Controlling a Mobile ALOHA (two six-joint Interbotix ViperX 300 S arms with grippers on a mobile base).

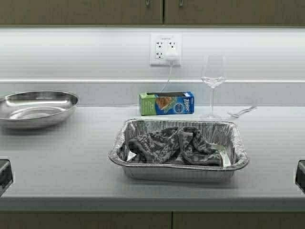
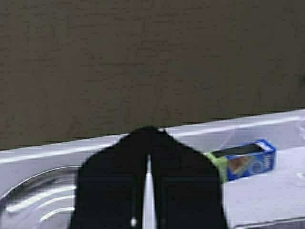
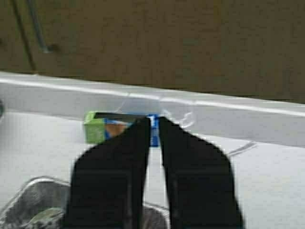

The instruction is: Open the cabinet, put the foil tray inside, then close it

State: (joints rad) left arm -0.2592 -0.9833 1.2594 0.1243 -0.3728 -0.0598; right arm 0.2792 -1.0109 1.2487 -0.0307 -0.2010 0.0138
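The foil tray [image 1: 178,171] sits on the white counter at the middle, near the front edge, with a crumpled grey cloth [image 1: 171,143] inside it. Its rim also shows in the right wrist view [image 3: 33,181]. Brown upper cabinet doors [image 1: 95,12] run along the top, shut, with handles [image 1: 147,3] at the seam. My left gripper [image 2: 151,130] is parked at the left edge of the high view [image 1: 4,175], partly open and empty. My right gripper [image 3: 153,120] is parked at the right edge [image 1: 300,174], its fingers about half open and empty, short of the tray.
A round steel bowl [image 1: 35,109] stands at the back left. A green and blue bag box [image 1: 167,103], a wine glass [image 1: 213,81] and a fork [image 1: 242,112] stand behind the tray. A wall outlet [image 1: 165,49] holds a plug. Lower cabinet doors [image 1: 95,220] lie under the counter.
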